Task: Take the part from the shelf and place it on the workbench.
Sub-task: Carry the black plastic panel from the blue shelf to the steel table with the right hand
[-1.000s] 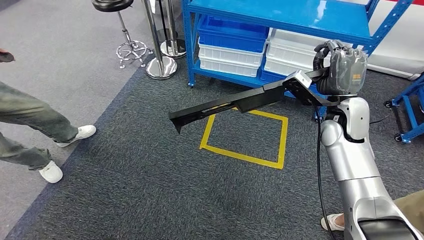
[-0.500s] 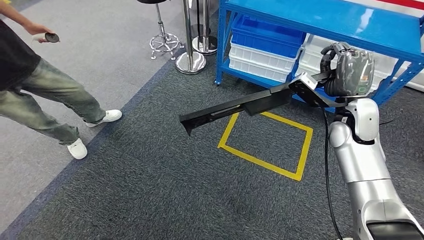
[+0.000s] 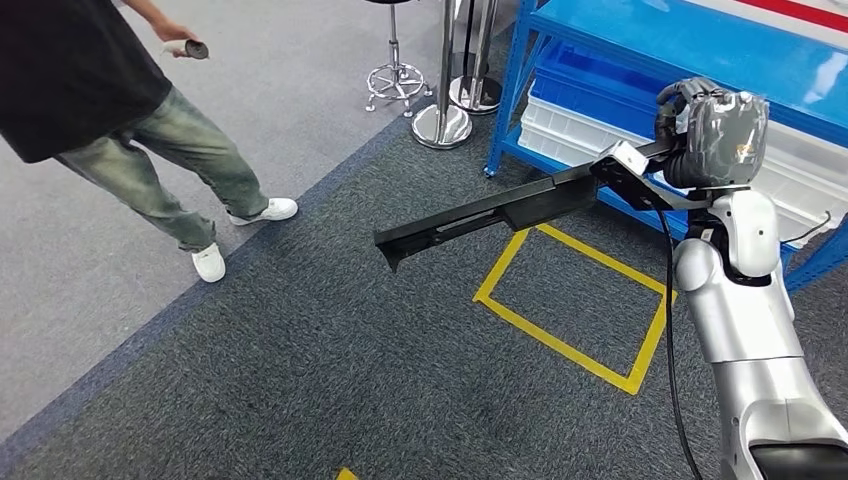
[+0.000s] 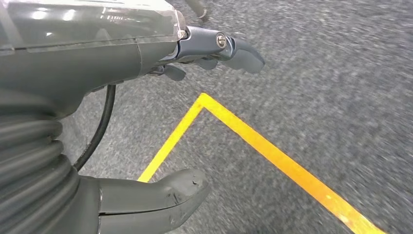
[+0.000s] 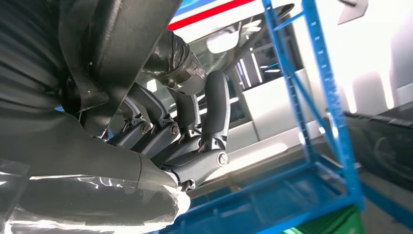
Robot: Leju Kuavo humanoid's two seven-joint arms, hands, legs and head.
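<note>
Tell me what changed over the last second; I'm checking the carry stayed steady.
The camera turned, so the shelf, yellow floor square and person shifted across the head view. The right hand still holds the long black part, pointing the same way.

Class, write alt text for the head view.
The robot's right hand holds a long black part out over grey carpet, above a yellow taped square. A blue shelf stands behind; a person stands at left.

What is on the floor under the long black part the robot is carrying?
Under the black part, held by the right hand, lie dark carpet and a yellow tape square. The part covers the square's far corner.
</note>
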